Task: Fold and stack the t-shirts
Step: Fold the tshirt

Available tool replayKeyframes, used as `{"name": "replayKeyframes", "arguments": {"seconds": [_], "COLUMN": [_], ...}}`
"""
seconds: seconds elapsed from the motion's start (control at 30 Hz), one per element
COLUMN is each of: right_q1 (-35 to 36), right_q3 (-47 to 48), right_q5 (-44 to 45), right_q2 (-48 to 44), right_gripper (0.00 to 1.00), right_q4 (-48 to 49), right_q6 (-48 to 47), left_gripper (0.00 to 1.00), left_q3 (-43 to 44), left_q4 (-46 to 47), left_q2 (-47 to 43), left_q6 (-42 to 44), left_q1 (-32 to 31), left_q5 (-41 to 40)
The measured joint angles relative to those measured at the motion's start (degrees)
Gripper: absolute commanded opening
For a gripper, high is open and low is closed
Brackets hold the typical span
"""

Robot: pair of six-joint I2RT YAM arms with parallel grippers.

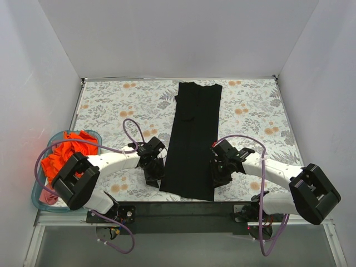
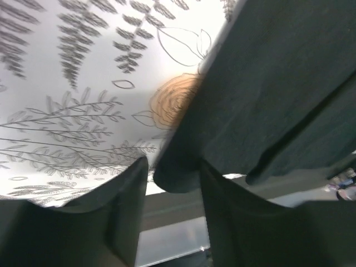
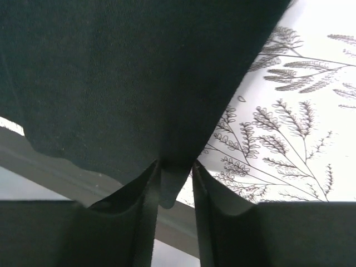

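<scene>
A black t-shirt [image 1: 194, 139] lies on the flowered table [image 1: 111, 105], folded lengthwise into a long narrow strip running from the far edge to the near edge. My left gripper [image 1: 156, 177] is at its near left corner and my right gripper [image 1: 218, 177] at its near right corner. In the left wrist view the black t-shirt [image 2: 278, 83] has a rounded corner lying between the parted jaws of the left gripper [image 2: 174, 172]. In the right wrist view a flap of the black t-shirt [image 3: 128, 72] hangs inside the narrow gap of the right gripper [image 3: 175, 172], with light showing beside it.
A teal plastic basket [image 1: 38, 192] stands at the near left, holding an orange-red t-shirt [image 1: 67, 150] and a bit of pink cloth [image 1: 50, 196]. White walls close in the table on three sides. A dark rail [image 1: 183, 208] runs along the near edge.
</scene>
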Motion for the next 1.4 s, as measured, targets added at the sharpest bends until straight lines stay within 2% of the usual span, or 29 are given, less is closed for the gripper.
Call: {"name": "replayKeyframes", "arguments": {"seconds": [0.1,0.13,0.2,0.4,0.47,0.5,0.6,0.7,0.87,1.17,1.27,1.3,1.37,1.4], "right_q1": [0.0,0.0,0.0,-0.8,-2.0,-2.4,-2.9,-2.9,-2.9,-2.5,-1.9,-1.7,-1.5,-1.4], "right_q3": [0.0,0.0,0.0,0.3,0.3,0.4,0.5,0.4,-1.2,-2.8,-2.8,-2.8,-2.8,-2.8], "right_q5": [-0.9,-1.0,-0.7,1.5,2.3,2.7,3.1,2.8,0.3,-3.8,-4.8,-5.0,-5.3,-5.4], "right_q2": [0.8,0.9,1.1,0.6,0.0,-0.2,-0.8,-1.9,-4.3,-3.4,-2.7,-2.6,-2.1,-1.9], "right_gripper": [0.19,0.09,0.01,0.01,0.12,0.22,0.30,0.34,0.36,0.37,0.34,0.29,0.22,0.08], "right_q4": [0.2,0.2,-0.1,-2.2,-3.4,-3.9,-5.1,-6.1,-6.5,-6.5,-6.3,-6.3,-6.3,-6.2], "right_q6": [-0.6,-0.9,-1.4,-3.2,-4.0,-4.2,-4.9,-4.9,-3.9,-2.4,-2.1,-2.1,-2.1,-2.2], "left_gripper": [0.27,0.26,0.20,0.20,0.22,0.22,0.22,0.23,0.23,0.21,0.19,0.18,0.01,0.00], "left_q3": [-0.3,-0.3,-0.3,-0.3,-0.3,-0.3,0.1,0.9,1.3,1.6,1.6,1.6,1.6,1.6], "left_q4": [0.7,0.8,1.0,1.3,1.4,1.4,1.4,1.2,1.1,0.9,0.9,0.9,0.9,0.9], "left_q2": [0.5,0.7,1.1,1.1,1.1,1.2,2.1,3.3,3.7,4.2,4.3,4.3,4.3,4.3], "left_q6": [0.2,0.2,0.2,-0.3,-0.7,-0.9,-1.2,-1.5,-1.9,-2.0,-2.0,-2.0,-2.2,-2.3], "left_q1": [-0.5,-0.7,-1.2,-3.1,-3.8,-4.1,-5.3,-6.2,-7.0,-7.1,-7.1,-7.1,-7.1,-7.1], "left_q5": [1.2,1.6,2.3,3.2,3.5,3.7,3.9,4.2,4.3,4.5,4.5,4.5,4.5,4.4]}}
